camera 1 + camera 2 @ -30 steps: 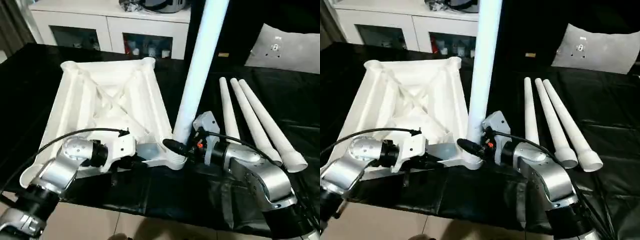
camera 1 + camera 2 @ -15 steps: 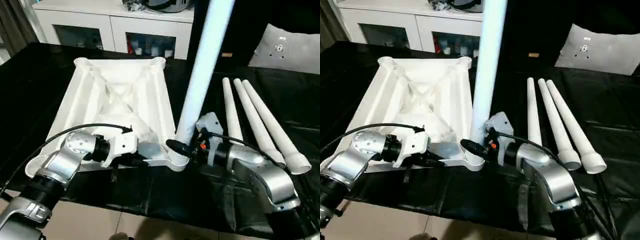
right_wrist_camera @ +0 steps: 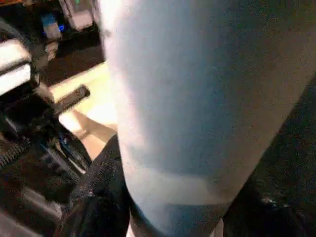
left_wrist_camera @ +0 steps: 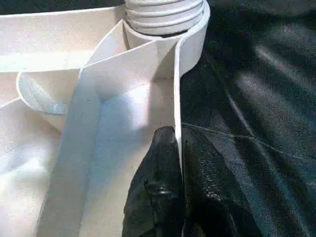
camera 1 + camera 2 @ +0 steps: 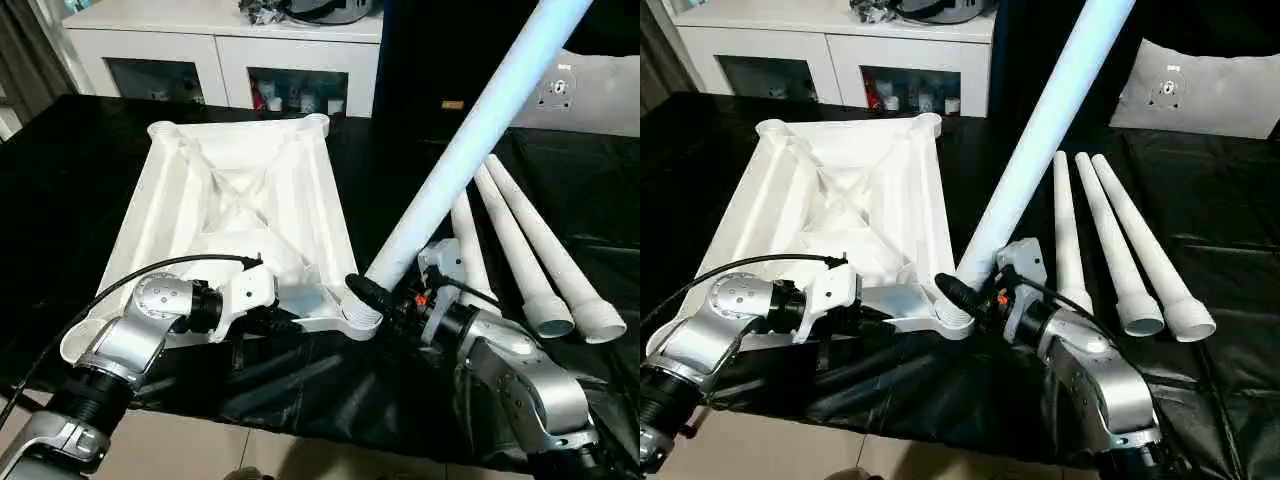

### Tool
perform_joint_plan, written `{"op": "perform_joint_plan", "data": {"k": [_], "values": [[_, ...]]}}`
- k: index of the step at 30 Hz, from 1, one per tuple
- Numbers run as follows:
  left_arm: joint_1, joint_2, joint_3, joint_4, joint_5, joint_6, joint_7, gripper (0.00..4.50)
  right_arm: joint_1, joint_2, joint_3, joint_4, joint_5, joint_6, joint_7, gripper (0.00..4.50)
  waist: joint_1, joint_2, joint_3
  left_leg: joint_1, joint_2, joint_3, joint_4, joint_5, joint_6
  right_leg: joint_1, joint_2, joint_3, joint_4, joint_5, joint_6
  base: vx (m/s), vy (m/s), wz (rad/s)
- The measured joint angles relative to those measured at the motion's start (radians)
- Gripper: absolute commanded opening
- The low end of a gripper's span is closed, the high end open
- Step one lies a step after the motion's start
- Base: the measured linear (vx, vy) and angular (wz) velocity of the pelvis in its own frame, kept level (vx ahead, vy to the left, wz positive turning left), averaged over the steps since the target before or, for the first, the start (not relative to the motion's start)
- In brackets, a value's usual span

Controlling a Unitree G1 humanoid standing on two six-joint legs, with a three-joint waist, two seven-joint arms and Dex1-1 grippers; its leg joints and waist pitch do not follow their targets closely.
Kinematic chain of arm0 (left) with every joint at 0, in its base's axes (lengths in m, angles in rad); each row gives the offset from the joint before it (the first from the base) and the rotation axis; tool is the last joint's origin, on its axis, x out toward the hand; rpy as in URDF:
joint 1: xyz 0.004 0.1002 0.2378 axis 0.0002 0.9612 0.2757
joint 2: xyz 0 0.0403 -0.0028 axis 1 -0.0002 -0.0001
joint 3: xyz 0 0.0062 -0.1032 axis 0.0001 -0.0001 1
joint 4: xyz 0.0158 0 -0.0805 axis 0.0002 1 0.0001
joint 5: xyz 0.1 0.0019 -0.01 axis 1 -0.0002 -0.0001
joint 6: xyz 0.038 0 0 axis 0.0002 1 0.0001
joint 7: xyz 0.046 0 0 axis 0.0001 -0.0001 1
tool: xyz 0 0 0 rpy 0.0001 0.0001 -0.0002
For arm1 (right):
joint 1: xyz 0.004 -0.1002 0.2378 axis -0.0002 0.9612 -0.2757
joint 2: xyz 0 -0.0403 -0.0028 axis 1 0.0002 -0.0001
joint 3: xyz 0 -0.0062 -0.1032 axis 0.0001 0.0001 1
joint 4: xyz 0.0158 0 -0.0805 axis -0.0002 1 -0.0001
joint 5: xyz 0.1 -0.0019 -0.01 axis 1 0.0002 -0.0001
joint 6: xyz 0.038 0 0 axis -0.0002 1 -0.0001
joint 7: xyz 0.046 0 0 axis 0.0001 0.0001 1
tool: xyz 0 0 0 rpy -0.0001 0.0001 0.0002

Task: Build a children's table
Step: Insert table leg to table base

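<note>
The white table top (image 5: 235,195) lies upside down on the black work surface, X-ribs up. One long white leg (image 5: 470,135) stands in its near right corner socket (image 5: 355,318), leaning up and to the right. My right gripper (image 5: 385,292) is shut on the leg just above the socket; its fingers (image 3: 96,200) show on either side of the tube (image 3: 187,98). My left gripper (image 4: 178,153) is shut on the top's near rim (image 4: 177,98), one black finger (image 4: 158,187) on each face, close to the ribbed leg end (image 4: 165,12). Three more legs (image 5: 520,250) lie side by side to the right.
The black padded surface (image 5: 60,170) ends just in front of my forearms, with floor below. A white cabinet (image 5: 220,45) stands behind it, and a grey cushion (image 5: 600,85) at the back right. My left arm's cable (image 5: 150,270) loops over the table top's near edge.
The held leg has swung from nearly upright to a strong lean to the right, its base staying in the corner socket. My left gripper keeps its hold on the rim.
</note>
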Motion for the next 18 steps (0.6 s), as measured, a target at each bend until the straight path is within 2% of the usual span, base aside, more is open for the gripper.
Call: {"op": "perform_joint_plan", "data": {"k": [5, 9, 11, 15, 18], "values": [[-0.003, 0.018, -0.002, 0.0, 0.013, -0.019, -0.012, 0.0, -0.045, -0.038, 0.055, 0.005, -0.06, -0.019, 0.049, 1.92, -0.012, -0.005, 0.0, 0.0, 0.0, 0.0, -0.003, 0.0, 0.0, 0.0, 0.0, 0.0, 0.0, -0.002, 0.003, 0.0, 0.0, 0.0], [-0.016, 0.025, -0.003, 0.0, 0.023, -0.021, -0.032, 0.0, -0.098, -0.073, 0.096, 0.029, -0.094, -0.027, 0.106, 1.92, -0.018, -0.02, 0.008, 0.004, 0.0, 0.001, -0.008, 0.0, 0.0, 0.0, 0.0, 0.0, 0.0, -0.005, 0.008, 0.0, 0.0, 0.0], [-0.021, 0.028, -0.003, 0.0, 0.023, -0.021, -0.046, 0.0, -0.107, -0.074, 0.098, 0.037, -0.096, -0.027, 0.123, 1.91, -0.018, -0.027, 0.011, 0.004, 0.0, 0.001, -0.011, 0.0, 0.0, 0.0, 0.0, 0.0, -0.001, -0.005, 0.009, 0.0, 0.0, 0.0], [-0.034, 0.042, -0.009, -0.001, 0.021, -0.02, -0.078, 0.0, -0.121, -0.076, 0.099, 0.056, -0.091, -0.028, 0.17, 1.91, -0.019, -0.034, 0.015, 0.007, 0.0, 0.002, -0.016, 0.0, 0.0, 0.0, 0.0, 0.001, -0.002, -0.008, 0.011, 0.0, 0.0, 0.0], [-0.06, 0.059, -0.018, 0.005, 0.023, -0.018, -0.116, 0.0, -0.126, -0.081, 0.104, 0.056, -0.087, -0.033, 0.211, 1.91, -0.019, -0.047, 0.021, 0.009, 0.0, 0.003, -0.023, 0.0, -0.001, 0.0, 0.001, 0.001, -0.004, -0.011, 0.008, 0.0, 0.0, 0.0]]}}
